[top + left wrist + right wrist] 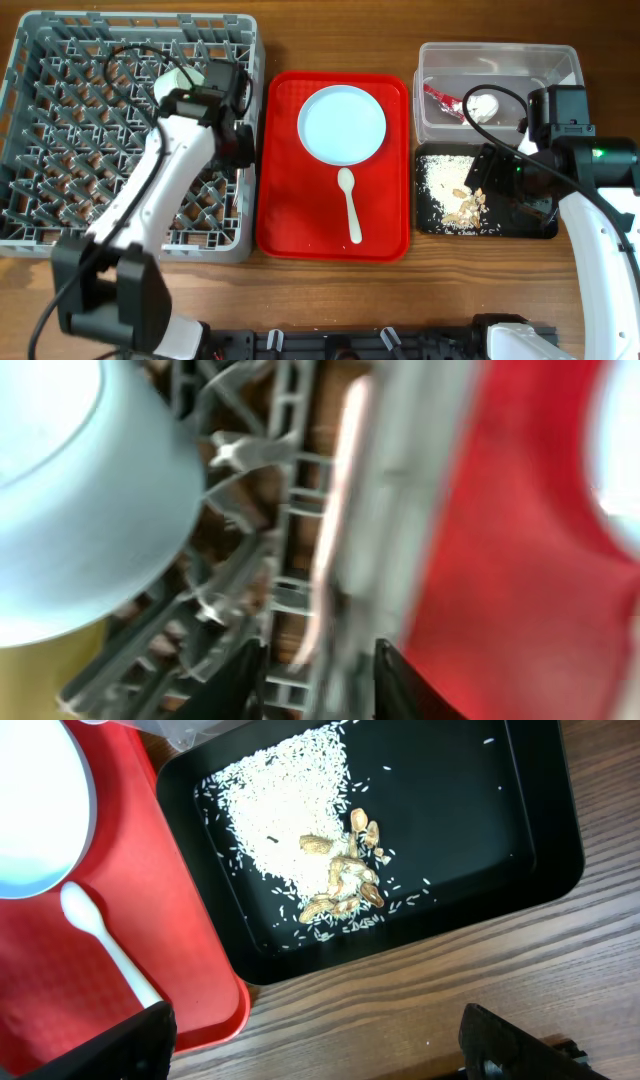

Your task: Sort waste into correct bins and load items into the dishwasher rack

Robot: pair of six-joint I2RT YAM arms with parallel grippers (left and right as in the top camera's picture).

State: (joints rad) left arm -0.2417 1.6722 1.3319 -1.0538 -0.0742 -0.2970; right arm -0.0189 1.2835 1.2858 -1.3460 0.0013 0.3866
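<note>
The grey dishwasher rack fills the left. A pale green bowl stands in it, and shows blurred in the left wrist view with a yellow patch below. My left gripper is open at the rack's right rim; a thin pale strip lies there, too blurred to name. The white plate and white spoon lie on the red tray. The clear tub holds the red wrapper and tissue ball. The black tray holds white rice and peanut shells. My right gripper is open and empty.
In the right wrist view the red tray's corner and the black tray's front wall lie just beyond the fingers, with bare wooden table under them. Cables run over the rack and the clear tub.
</note>
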